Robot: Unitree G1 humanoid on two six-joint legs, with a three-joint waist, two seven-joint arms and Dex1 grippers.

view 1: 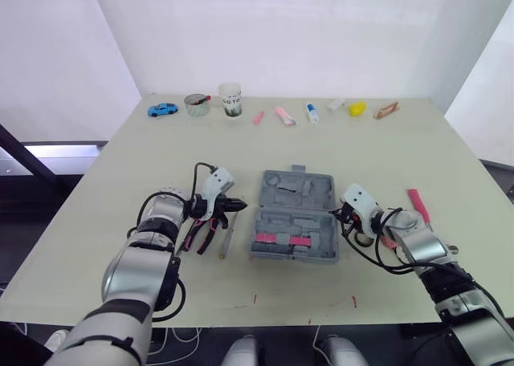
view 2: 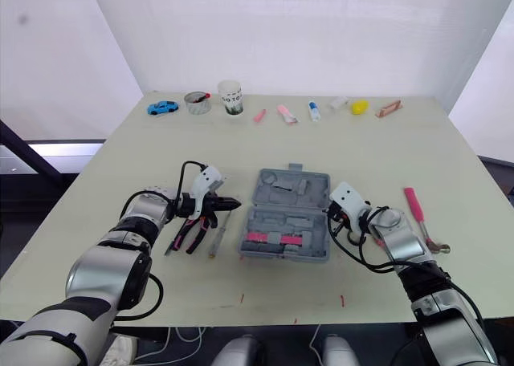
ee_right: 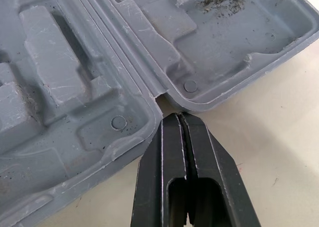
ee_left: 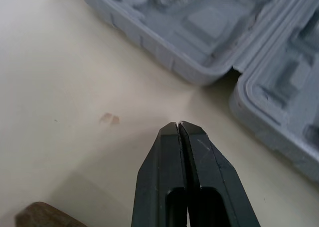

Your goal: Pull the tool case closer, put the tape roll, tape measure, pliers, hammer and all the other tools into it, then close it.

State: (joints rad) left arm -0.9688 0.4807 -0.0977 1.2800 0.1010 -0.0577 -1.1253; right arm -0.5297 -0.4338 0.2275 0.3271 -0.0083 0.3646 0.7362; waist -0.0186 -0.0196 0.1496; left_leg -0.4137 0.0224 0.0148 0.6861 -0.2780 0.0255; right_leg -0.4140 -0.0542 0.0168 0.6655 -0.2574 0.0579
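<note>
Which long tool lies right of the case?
The pink-handled hammer; the pliers and the slim screwdriver lie left of the tool case, by the left gripper.

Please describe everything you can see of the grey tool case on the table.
The tool case is grey moulded plastic, lying open and flat on the table, with a handle on its far edge. Shaped recesses fill both halves; red pieces sit in the near half. The left pincer and right pincer, both shut, point at its hinge ends.
</note>
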